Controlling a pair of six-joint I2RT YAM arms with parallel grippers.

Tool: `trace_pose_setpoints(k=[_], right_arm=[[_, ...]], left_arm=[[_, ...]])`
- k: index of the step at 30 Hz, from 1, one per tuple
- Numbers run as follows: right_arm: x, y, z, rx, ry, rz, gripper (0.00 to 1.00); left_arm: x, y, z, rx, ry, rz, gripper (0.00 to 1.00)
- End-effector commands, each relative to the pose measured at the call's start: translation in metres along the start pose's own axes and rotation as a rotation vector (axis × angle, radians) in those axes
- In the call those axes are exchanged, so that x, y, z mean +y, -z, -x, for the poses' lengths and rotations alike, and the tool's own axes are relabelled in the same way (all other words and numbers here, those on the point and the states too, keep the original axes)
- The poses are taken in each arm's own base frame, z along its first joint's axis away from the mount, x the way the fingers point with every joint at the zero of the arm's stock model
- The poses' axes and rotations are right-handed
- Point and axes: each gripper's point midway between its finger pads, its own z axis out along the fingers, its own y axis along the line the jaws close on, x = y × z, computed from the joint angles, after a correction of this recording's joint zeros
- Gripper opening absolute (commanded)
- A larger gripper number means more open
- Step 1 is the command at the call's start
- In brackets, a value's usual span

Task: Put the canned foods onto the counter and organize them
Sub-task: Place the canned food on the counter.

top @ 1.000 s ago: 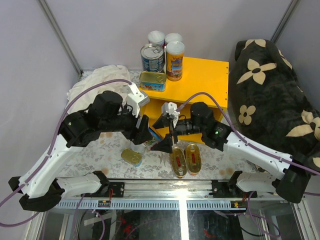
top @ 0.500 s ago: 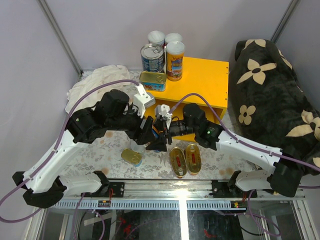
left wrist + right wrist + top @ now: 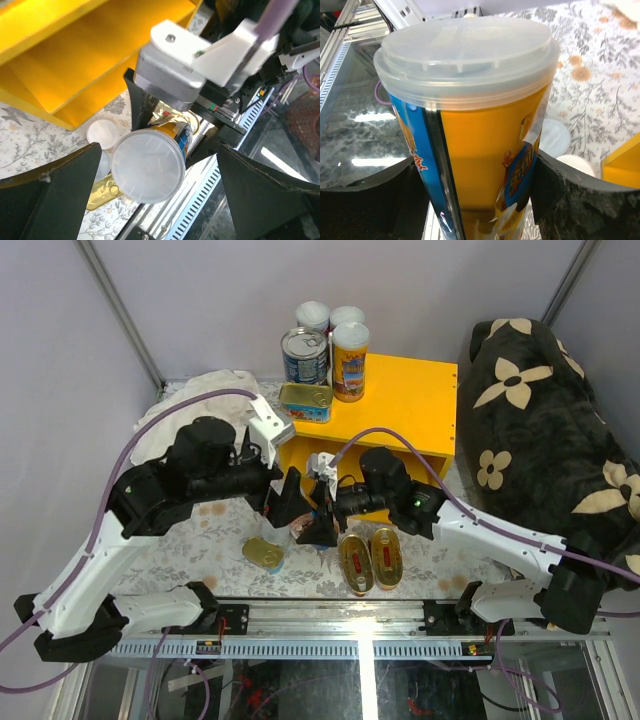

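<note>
Change: left gripper (image 3: 159, 146) has spread its jaws, right gripper (image 3: 477, 165) has closed in | Top: arms meet before the counter's (image 3: 405, 405) front edge; other cans (image 3: 305, 355) at its rear-left corner | Left wrist: fingers wide apart around white-lidded can (image 3: 148, 167) | Right wrist: fingers clamped on that can's yellow-blue side, off the counter.

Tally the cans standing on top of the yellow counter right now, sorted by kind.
Tall white-lidded cans: 3
Blue-labelled steel can: 1
Flat rectangular fish tin: 1
Total: 5
</note>
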Motion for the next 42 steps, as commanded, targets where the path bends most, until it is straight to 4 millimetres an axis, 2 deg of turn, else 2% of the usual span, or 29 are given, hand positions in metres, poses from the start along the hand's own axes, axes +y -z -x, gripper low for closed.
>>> trace_pose_setpoints(k=[1,8,12,17,21,26,31,36,42], right_arm=[[0.016,0.013,0.044,-0.159,0.104,0.012,0.0],[0.037,0.033,0.051,-0.238,0.153,0.034,0.0],[0.05,0.052,0.067,-0.281,0.183,0.014,0.0],[0.048,0.079,0.093,-0.332,0.258,-0.119,0.0],[0.044,0.103,0.124,-0.432,0.307,-0.235,0.0],[0.033,0.117,0.165,-0.506,0.287,-0.344,0.0],[0.025,0.134,0.208,-0.617,0.283,-0.438,0.0],[0.009,0.175,0.246,-0.686,0.298,-0.659,0.0],[-0.013,0.225,0.279,-0.672,0.32,-0.95,0.0]], left_arm=[[0.004,0.017,0.035,-0.163,-0.032,0.058,1.0],[0.034,0.05,0.063,-0.347,0.019,0.271,1.0],[0.062,0.062,0.063,-0.42,0.094,0.429,1.0],[0.088,0.068,0.048,-0.493,0.205,0.565,1.0],[0.11,0.077,0.025,-0.527,0.265,0.694,1.0],[0.132,0.059,-0.01,-0.45,0.301,0.786,1.0],[0.161,0.053,-0.029,-0.406,0.325,0.835,1.0],[0.19,0.05,-0.042,-0.392,0.381,0.828,1.0],[0.206,0.049,-0.046,-0.385,0.392,0.821,1.0]])
